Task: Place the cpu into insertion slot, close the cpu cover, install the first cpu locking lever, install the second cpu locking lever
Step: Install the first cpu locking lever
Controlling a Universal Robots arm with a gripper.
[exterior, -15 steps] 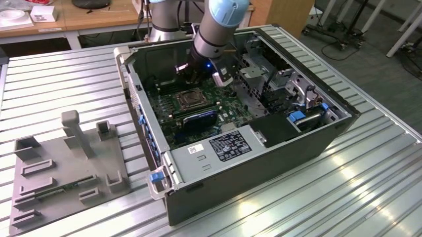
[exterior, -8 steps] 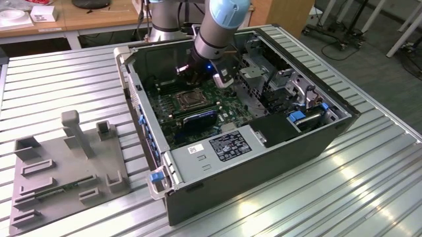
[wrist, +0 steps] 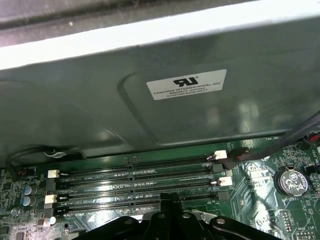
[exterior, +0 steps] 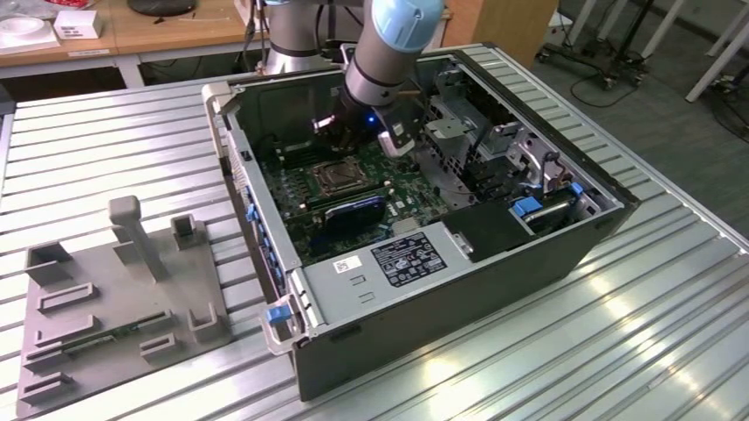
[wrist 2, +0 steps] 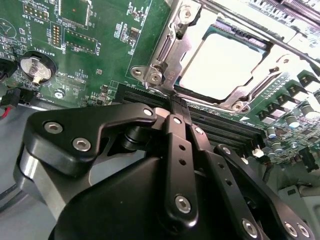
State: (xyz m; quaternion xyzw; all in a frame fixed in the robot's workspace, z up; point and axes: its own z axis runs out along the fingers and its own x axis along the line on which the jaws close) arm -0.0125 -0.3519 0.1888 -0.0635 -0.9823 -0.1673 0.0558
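The cpu (wrist 2: 222, 62) lies flat in the insertion slot (exterior: 333, 180), its pale top showing through the window of the cpu cover (wrist 2: 172, 47). The silvery cover frame is down over the chip. A thin metal locking lever (wrist 2: 159, 84) runs along the socket's edge by a corner screw. My gripper (wrist 2: 177, 105) is shut, with the black fingers pressed together and their tips at this lever's end, beside the socket. In the exterior view the gripper (exterior: 337, 140) hangs inside the open computer case, just behind the socket. The first wrist view has the fingertips (wrist: 172, 200) above the memory slots.
Long black memory slots (wrist: 135, 187) run beside the socket. A coin battery (wrist: 289, 181) sits on the green board. The grey case wall (wrist: 165, 110) with a white sticker stands close by. A grey fixture plate (exterior: 117, 289) lies on the slatted table at the exterior view's left.
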